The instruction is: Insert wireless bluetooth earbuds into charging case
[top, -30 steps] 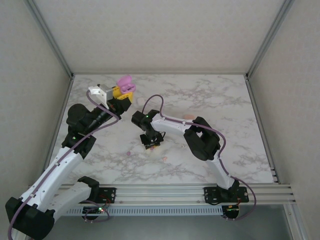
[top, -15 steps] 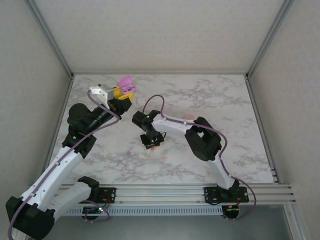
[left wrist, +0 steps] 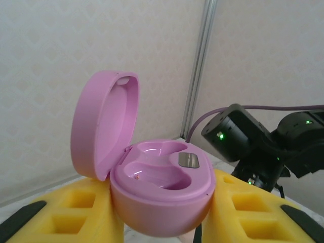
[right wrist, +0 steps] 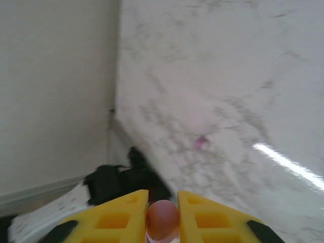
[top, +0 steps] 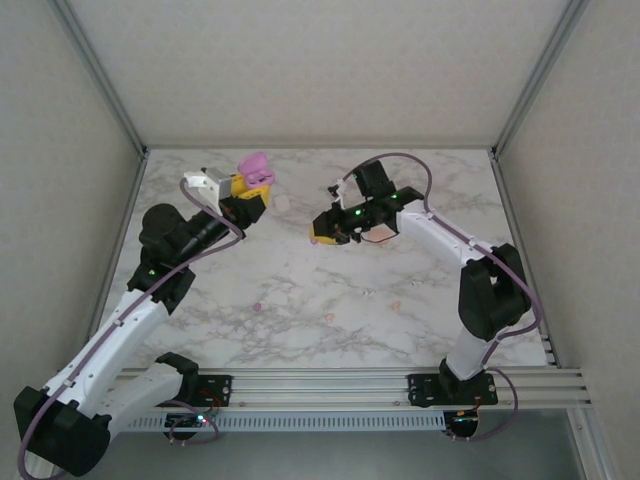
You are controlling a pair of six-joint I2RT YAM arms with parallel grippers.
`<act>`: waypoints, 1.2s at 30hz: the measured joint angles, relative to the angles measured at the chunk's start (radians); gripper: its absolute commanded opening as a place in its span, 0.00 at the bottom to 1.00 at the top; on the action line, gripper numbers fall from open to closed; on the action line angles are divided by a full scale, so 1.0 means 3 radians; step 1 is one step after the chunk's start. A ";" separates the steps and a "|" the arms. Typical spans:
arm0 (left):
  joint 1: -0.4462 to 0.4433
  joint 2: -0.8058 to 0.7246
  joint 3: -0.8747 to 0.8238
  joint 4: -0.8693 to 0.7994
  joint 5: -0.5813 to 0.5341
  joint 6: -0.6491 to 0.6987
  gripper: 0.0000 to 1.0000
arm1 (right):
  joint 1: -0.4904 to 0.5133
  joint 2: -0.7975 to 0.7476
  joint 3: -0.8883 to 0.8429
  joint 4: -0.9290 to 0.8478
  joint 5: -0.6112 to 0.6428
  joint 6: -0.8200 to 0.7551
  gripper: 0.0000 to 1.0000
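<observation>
Top external, who's got what: my left pincer (top: 247, 192) is clamped on the open pink-purple case (top: 254, 168), held up off the tabletop (top: 430, 270) at the far left. My right pincer (top: 322, 236) is closed, off to the case's right and well apart from it. Its load is too small to make out from up here.
Top external, spares: a purple earbud (top: 258, 306) and two paler buds (top: 330, 317) lie loose mid-tabletop.
Left wrist, target: the lid (left wrist: 101, 126) stands open, both wells (left wrist: 152, 174) look empty, and there's a small metal plate (left wrist: 189, 160) beside them.
Left wrist, how I'd do it: hold the case level and steady. Bring the bud down from above onto one well, clear of the lid.
Right wrist, grip: yellow pads (right wrist: 126, 212) are together on a pink-orange earbud (right wrist: 163, 220), pinched by its sides.
Right wrist, tip: I reckon it needs turning to match the well before I let go. It's tiny and smooth, so it could pop out.
Writing: no brand or label I can read anywhere.
</observation>
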 measured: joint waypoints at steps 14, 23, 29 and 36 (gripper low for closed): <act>-0.0009 0.0247 -0.0005 0.0010 0.0177 0.0177 0.29 | -0.0257 -0.0045 0.0128 0.0135 -0.1080 -0.0024 0.20; -0.0118 0.0355 -0.0008 0.0027 0.0354 0.0453 0.29 | -0.0322 -0.0404 0.0487 -0.0065 -0.0835 -0.0053 0.20; -0.0207 0.0435 -0.0008 0.0033 0.0476 0.0566 0.29 | -0.0318 -0.0716 0.0707 -0.0037 -0.0659 -0.0102 0.22; -0.0303 0.0570 0.0022 0.0037 0.0643 0.0590 0.29 | -0.0226 -0.0741 0.0834 -0.0015 -0.0529 -0.0128 0.22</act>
